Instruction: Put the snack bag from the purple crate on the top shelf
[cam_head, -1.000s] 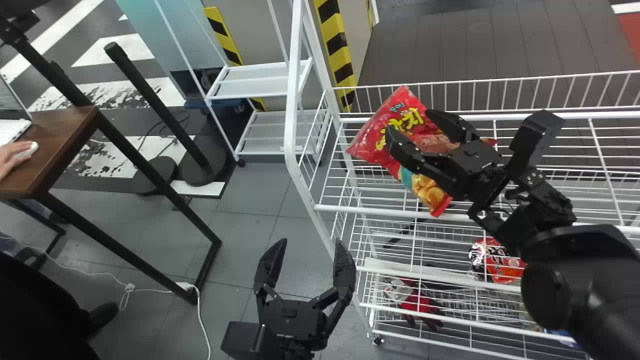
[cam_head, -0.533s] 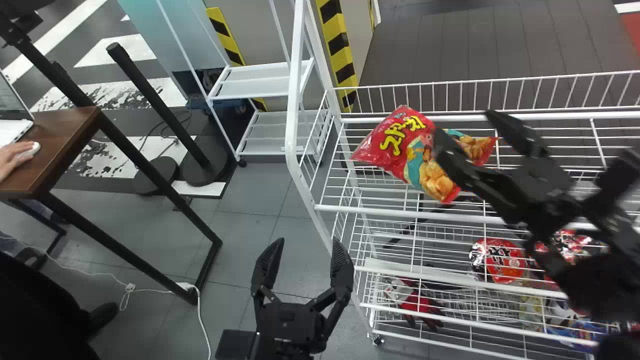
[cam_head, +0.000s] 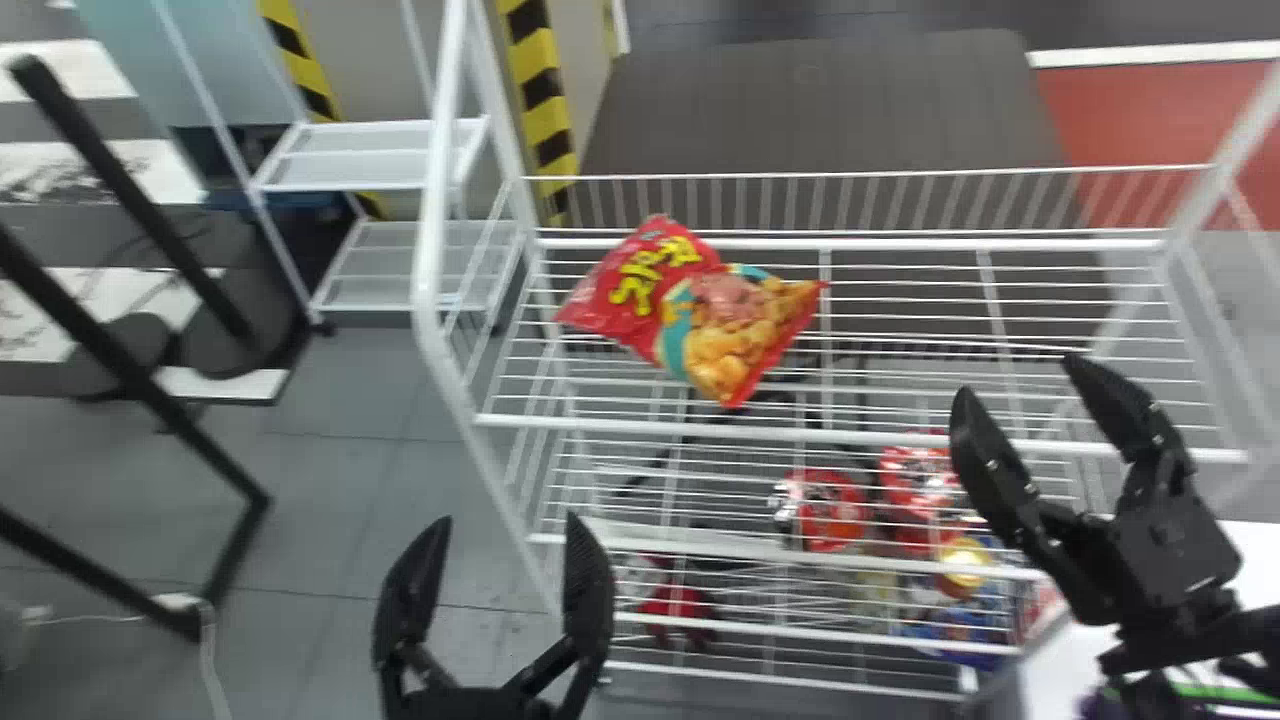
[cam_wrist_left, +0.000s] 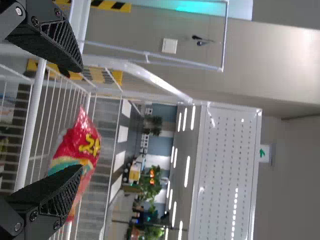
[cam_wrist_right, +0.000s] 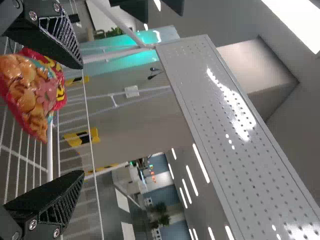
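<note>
Snack bag (cam_head: 700, 310) on the top shelf (cam_head: 860, 436), both hands spread wide
Right hand (cam_head: 1025, 378) tilts leftward by the shelf's front edge, toward its right corner; left hand (cam_head: 508, 520) points forward near the front left corner; bag lies near the left edge, grey floor (cam_head: 330, 480) and striped post (cam_head: 545, 110) beyond

Snack bag (cam_head: 695, 312) lies left on top shelf (cam_head: 860, 437).

Red packets (cam_head: 825, 515) on lower shelf (cam_head: 700, 549); striped post (cam_head: 541, 100) (yellow, black) behind; small white rack (cam_head: 350, 157), black pole (cam_head: 130, 200) at left
</note>
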